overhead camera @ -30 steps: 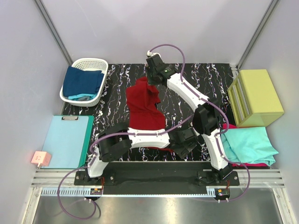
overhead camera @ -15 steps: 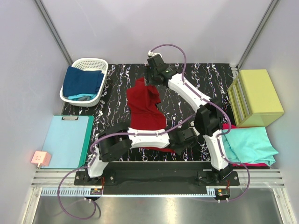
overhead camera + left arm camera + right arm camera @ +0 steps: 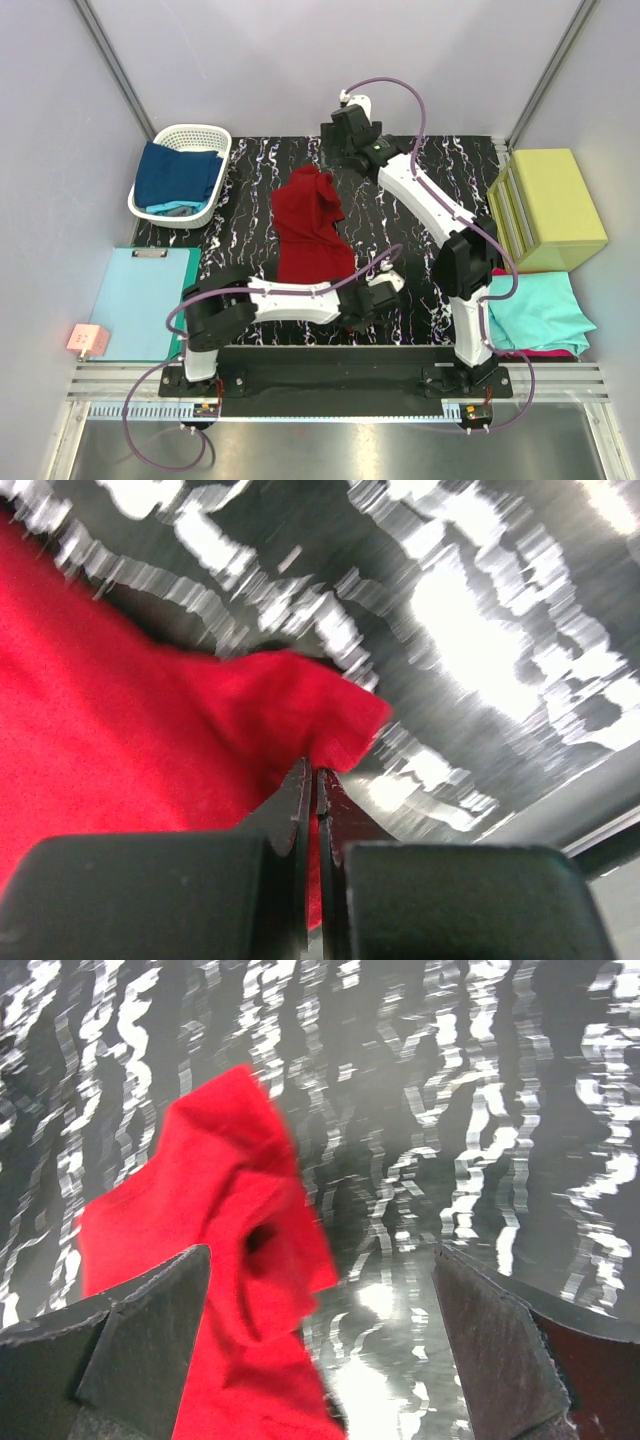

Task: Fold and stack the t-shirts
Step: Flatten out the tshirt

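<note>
Top and wrist views of a two-arm cell during shirt folding. The dark red t-shirt [image 3: 305, 230] lies lengthwise at the middle of the black marbled desk [image 3: 250, 190], its far end bunched and rumpled. The left tool [image 3: 316, 775] is pressed together on a thin corner of the shirt's near edge. The right tool [image 3: 320, 1260] hangs spread above the far part of the desk, over the shirt's bunched end. The chief risk is slippage: the left pinch takes only a small tip of fabric, so any pull may free it. As the far end is unheld, a pull from the near side would probably drag the whole shirt rather than flatten it, and the bunching would carry into a crooked fold. A navy blue t-shirt [image 3: 178, 175] waits in the white basket [image 3: 190, 131] at the far left. A teal t-shirt [image 3: 535, 310] lies over a magenta t-shirt [image 3: 545, 352] at the near right, beside the yellow-green box [image 3: 550, 205]. No brand or label shows on any garment. A small pink block [image 3: 88, 340] at the near left bears dark marks too small to read.
</note>
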`<state>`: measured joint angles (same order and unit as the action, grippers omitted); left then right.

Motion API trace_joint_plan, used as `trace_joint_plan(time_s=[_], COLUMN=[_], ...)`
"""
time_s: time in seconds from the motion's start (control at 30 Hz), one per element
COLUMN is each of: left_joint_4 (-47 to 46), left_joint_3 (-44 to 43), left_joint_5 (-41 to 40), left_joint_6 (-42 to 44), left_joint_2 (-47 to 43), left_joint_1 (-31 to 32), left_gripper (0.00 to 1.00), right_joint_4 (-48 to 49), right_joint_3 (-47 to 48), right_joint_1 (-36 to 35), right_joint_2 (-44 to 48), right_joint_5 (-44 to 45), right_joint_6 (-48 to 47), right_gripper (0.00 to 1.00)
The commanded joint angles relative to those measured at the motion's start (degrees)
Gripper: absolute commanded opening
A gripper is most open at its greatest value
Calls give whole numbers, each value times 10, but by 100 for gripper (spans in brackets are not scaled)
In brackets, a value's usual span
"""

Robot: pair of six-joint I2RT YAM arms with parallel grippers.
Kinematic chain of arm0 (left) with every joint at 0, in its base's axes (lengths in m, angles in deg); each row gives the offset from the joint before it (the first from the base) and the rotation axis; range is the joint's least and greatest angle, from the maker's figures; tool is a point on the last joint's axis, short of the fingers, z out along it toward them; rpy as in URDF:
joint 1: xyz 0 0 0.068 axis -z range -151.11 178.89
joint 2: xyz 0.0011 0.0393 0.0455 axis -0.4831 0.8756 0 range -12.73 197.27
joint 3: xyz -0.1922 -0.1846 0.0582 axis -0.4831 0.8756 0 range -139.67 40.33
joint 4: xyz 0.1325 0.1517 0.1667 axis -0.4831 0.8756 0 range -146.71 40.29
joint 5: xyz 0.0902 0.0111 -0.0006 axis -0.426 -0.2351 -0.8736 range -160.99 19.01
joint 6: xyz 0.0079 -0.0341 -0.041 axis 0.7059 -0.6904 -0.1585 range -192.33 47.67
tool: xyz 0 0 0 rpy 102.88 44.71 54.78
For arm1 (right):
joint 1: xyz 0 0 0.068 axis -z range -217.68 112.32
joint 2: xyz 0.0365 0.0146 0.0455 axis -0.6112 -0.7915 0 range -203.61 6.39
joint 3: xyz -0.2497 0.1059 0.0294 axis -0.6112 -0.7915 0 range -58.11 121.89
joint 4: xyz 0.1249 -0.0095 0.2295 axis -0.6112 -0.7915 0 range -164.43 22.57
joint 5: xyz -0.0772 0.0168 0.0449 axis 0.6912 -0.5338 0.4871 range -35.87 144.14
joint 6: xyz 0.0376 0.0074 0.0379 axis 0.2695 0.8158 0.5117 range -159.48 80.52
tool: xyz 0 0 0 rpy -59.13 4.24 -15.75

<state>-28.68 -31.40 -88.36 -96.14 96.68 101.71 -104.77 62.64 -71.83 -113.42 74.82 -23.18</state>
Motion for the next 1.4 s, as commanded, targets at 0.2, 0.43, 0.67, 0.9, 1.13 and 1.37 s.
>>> trace_joint_plan(time_s=[0.2,0.43,0.67,0.9,1.13,1.37], left_joint_4=[154,258,331,331,350,287], left_joint_3=[-11,-208,-449,-496,-586,-723], left_joint_5=[-182,-230,-275,-304,-260,-364], left_joint_6=[-70,-33,58,45,8,106], left_joint_2=[-252,-314,-285,-288,-232,-157], left_joint_1=[-2,-86,-214,-260,-258,-133], left_gripper=[0,0,0,0,0,0], right_joint_4=[29,38,42,83,100,110], right_joint_3=[-75,-126,-170,-253,-276,-306], right_joint_1=[34,43,43,37,36,37], right_joint_2=[71,95,115,152,179,222], right_joint_5=[85,74,30,-15,-18,-12], right_joint_6=[8,16,33,45,47,44], right_gripper=[100,100,100,100,100,100])
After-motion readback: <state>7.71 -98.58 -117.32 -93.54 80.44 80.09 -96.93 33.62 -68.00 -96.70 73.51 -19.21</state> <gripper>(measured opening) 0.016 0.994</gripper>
